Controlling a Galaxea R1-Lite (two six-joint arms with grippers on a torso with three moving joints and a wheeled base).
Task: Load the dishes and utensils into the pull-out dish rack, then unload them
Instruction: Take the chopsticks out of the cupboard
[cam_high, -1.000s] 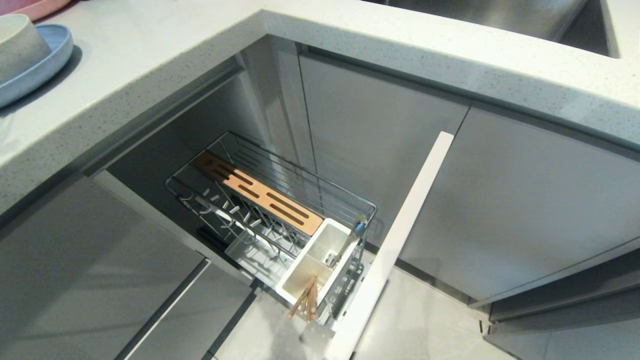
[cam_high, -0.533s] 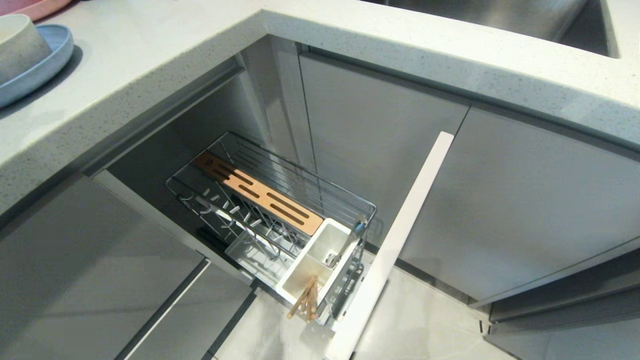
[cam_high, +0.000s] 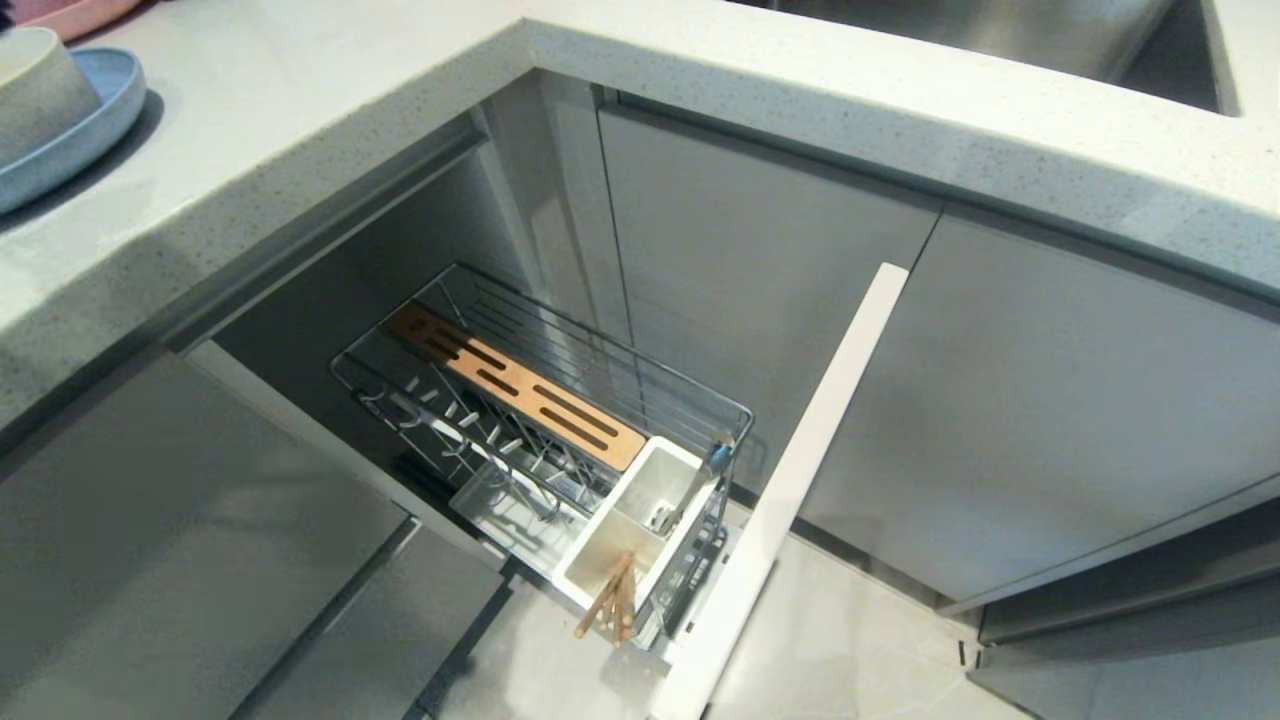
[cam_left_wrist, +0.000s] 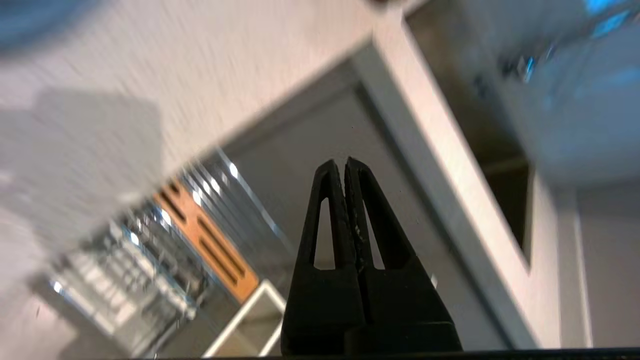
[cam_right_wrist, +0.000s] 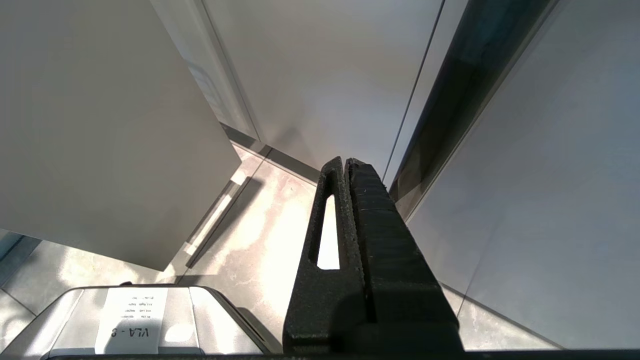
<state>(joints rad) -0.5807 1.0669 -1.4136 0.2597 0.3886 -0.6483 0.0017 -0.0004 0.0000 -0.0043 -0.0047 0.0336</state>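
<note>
The pull-out dish rack stands drawn out at frame centre, chopsticks and a spoon in its white caddy. Bowl on blue plate — upper left. Left gripper and right gripper — fingers pressed together, empty.

Shadow on countertop near plate still there

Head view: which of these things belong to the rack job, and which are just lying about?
Job: pull-out dish rack; chopsticks and spoon in its white caddy; off-white bowl on blue plate.
Lying about: pink plate; sink.
</note>
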